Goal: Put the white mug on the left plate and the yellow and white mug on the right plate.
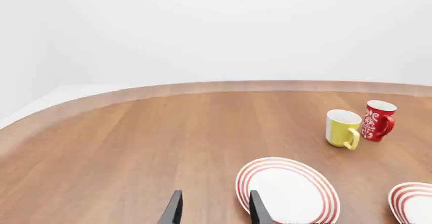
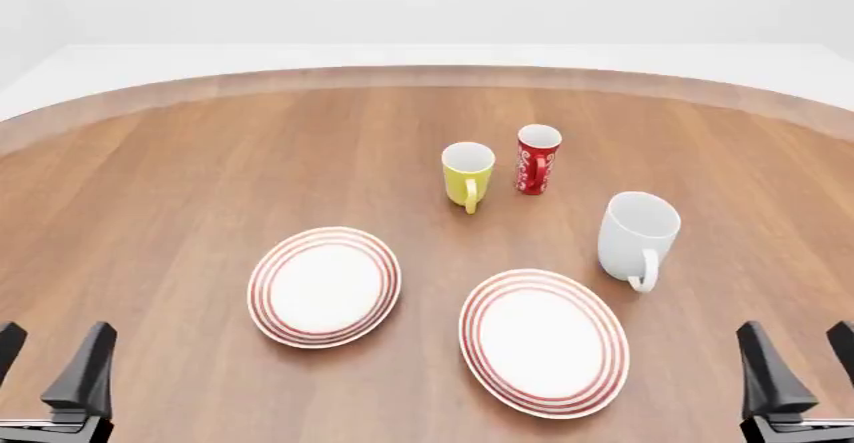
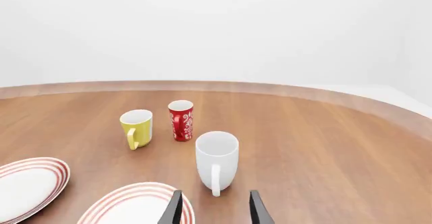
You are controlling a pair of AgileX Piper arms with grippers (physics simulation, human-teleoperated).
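The white mug (image 2: 637, 235) stands upright right of centre, handle toward me; the right wrist view shows the white mug (image 3: 217, 160) just ahead of the fingers. The yellow and white mug (image 2: 467, 174) stands farther back, also seen as the yellow and white mug (image 1: 342, 128) (image 3: 137, 127). The left plate (image 2: 324, 285) and right plate (image 2: 543, 340) lie bare near me. My left gripper (image 2: 48, 368) sits open at the near left corner. My right gripper (image 2: 798, 363) sits open at the near right corner. Both hold nothing.
A slim red mug (image 2: 537, 159) with white markings stands right beside the yellow one. The curved far table edge (image 2: 427, 75) runs across the back, with a white wall behind it.
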